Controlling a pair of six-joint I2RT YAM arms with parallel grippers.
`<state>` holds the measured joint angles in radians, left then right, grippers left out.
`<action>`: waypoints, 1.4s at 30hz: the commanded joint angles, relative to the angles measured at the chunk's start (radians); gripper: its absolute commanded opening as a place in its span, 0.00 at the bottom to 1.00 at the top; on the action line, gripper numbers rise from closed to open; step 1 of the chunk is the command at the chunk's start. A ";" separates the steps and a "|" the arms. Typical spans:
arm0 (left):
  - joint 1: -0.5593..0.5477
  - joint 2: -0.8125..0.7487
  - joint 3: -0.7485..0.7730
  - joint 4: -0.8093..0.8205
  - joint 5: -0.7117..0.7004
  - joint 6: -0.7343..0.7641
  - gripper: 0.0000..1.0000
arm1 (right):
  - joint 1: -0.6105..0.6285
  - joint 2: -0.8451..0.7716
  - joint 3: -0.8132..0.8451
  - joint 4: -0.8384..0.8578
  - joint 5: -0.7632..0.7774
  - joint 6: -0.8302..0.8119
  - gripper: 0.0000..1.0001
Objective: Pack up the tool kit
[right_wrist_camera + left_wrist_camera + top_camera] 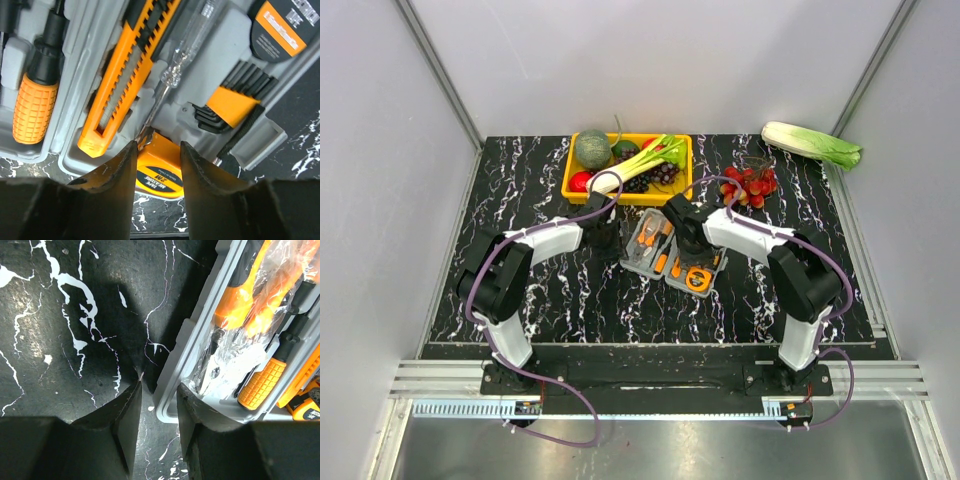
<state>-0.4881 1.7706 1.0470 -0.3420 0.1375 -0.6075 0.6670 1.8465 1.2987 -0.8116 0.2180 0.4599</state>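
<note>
We find the tool kit (670,258) lying open on the counter (550,300), between the two hands.

The left hand (160,386) is spread. One finger stands over bare counter and the other over the case's interior, with the grey corner rim of the case in the gap between them. We cannot tell whether either finger touches the rim. Just beyond the inner finger sit a ribbed orange screwdriver handle (262,382) and tools under clear film.

The right hand (158,144) is likewise spread, above the kit. The yellow tape measure (157,175) shows in the gap between its fingers, at the case's edge. We cannot confirm contact, nor whether the tape measure sits in its slot. Ahead of the fingertips, an orange utility knife (125,70) and a clear tester screwdriver (182,55) lie in moulded slots. A hex key set (232,102) lies to one side and another orange-handled screwdriver (35,107) to the other.

A yellow tray (566,185) of produce stands beyond both hands.
</note>
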 commanded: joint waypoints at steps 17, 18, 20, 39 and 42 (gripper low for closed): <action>0.006 0.000 -0.005 -0.031 0.010 -0.012 0.37 | -0.001 -0.174 -0.038 0.072 0.012 0.005 0.59; 0.006 -0.002 -0.007 -0.031 0.013 -0.014 0.37 | 0.000 -0.191 -0.032 0.069 0.018 0.006 0.60; 0.006 -0.003 -0.005 -0.031 0.013 -0.012 0.37 | 0.000 -0.210 -0.023 0.055 0.021 0.014 0.61; -0.003 -0.031 -0.163 0.101 0.247 -0.176 0.24 | 0.000 -0.193 -0.134 -0.032 0.035 0.361 0.63; -0.017 -0.051 -0.188 0.107 0.251 -0.208 0.22 | -0.001 -0.193 -0.142 -0.017 0.061 0.393 0.63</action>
<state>-0.4782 1.7374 0.9180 -0.2279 0.3321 -0.7609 0.6655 1.6684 1.1637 -0.8497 0.2131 0.7582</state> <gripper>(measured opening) 0.274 0.632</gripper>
